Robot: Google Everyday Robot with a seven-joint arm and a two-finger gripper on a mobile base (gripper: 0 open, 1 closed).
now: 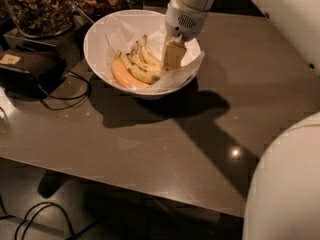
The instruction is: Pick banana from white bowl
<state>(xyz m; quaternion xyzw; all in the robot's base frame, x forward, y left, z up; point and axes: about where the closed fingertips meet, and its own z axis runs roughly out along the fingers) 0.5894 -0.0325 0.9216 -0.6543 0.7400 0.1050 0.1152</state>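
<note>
Standing at the far left, a glass jar of nuts (35, 9) sits behind a black box (27, 69), whose cable (89, 86) trails onto the brown table (165, 149). Next comes the white bowl (95, 39), lined with white paper (125, 29) and holding several bananas. The banana (141, 74), long and yellow with dark specks, lies low in the bowl just behind a smoother orange one (122, 77), its right end near the gripper (174, 55). The gripper points straight down into the bowl's right half, its tip among the bananas; whether it is open or clamped on anything cannot be told. The white arm (192, 4) slants up and right, out of view.
</note>
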